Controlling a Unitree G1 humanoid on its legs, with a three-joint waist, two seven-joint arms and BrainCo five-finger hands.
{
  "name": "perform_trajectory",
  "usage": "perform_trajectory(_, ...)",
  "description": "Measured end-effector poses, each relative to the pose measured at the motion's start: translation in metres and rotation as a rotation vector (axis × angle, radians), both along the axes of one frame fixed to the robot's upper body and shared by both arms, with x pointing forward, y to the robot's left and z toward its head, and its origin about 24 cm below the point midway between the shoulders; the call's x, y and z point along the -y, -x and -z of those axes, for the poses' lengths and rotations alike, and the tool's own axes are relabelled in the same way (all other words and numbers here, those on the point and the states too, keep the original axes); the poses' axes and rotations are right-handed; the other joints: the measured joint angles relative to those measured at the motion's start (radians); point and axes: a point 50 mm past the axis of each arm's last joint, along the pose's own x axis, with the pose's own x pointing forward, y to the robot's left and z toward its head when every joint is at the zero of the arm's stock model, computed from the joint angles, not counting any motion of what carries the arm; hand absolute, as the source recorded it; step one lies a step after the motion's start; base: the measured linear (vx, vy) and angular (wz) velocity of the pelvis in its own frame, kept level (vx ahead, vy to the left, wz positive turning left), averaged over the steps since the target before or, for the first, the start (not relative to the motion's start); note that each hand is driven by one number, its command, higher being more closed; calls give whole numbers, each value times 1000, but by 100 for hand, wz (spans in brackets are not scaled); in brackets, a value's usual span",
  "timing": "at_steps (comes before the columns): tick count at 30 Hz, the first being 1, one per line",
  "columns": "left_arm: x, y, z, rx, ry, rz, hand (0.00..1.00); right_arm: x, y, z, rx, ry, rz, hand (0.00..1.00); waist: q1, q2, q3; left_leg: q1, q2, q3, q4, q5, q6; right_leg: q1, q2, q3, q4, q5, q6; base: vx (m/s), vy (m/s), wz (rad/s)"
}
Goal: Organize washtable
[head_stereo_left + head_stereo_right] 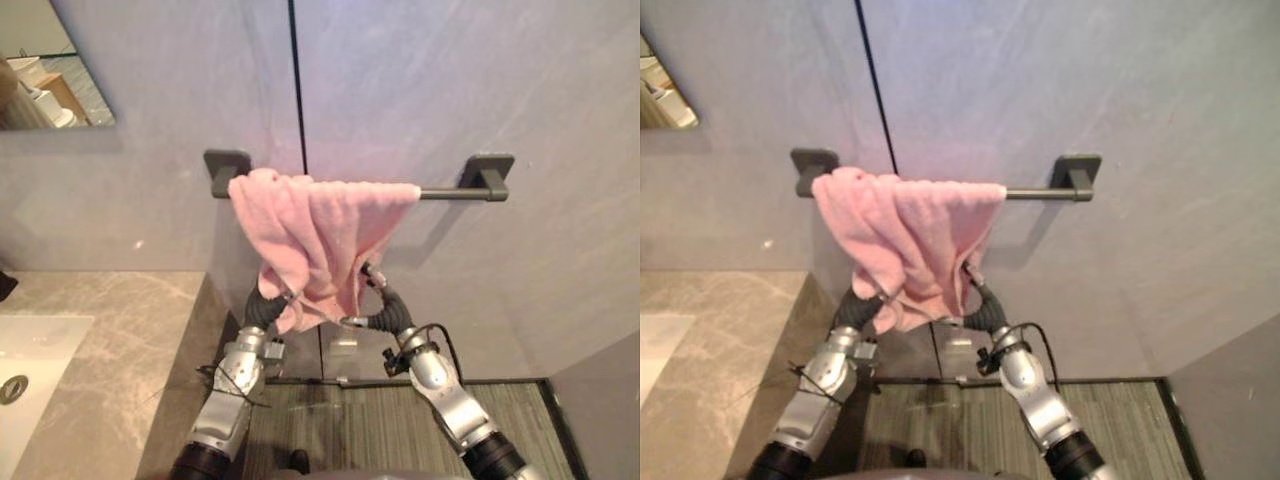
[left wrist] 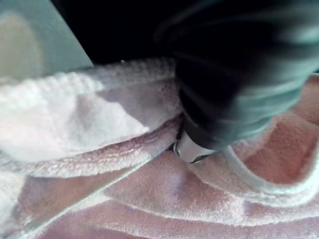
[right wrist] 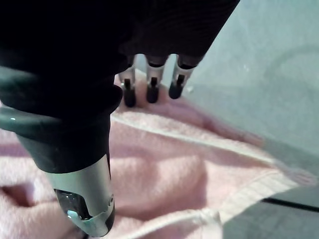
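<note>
Hanging bunched on one dark towel bar: one pink towel, with one sink lying leftward. Right hand is touching the towel's hem with straight fingers. Left hand is pressing among the folds, grip untellable.

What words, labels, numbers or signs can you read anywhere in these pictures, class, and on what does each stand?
None can be read: the pink towel, the dark rail, the wall, the mirror and the stone counter carry no legible print.
</note>
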Motion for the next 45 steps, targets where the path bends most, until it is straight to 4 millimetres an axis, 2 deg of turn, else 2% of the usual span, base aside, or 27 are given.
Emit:
perform_trajectory(4,3,0,0,3,22,-9,100,7,-2,-3,26,-8,82,0,0,-2,-1,0,1,0,0,0,0,1,0,0,0,0,0,0,0,0)
perform_trajectory(13,-1,5,-4,17,64,-61,100,7,7,-7,48,-36,138,0,-3,-6,-2,12,1,2,0,0,-1,13,-1,0,-6,0,0,0,0,0)
perform_trajectory(21,1,5,-4,17,64,-50,100,6,7,-6,35,-43,112,0,-2,-7,-3,13,7,8,0,-1,-1,15,0,4,-18,4,-1,0,-2,-1)
perform_trajectory(29,-1,5,-3,16,60,-54,100,9,8,-6,19,-125,108,0,-3,-12,-5,16,2,19,0,-1,-1,16,1,12,-19,8,-1,0,0,-2)
perform_trajectory(45,-9,10,1,3,68,-98,100,7,27,-11,54,-221,131,0,-5,-11,-6,27,1,44,-1,-4,-4,18,-1,35,-33,19,4,-13,0,-4)
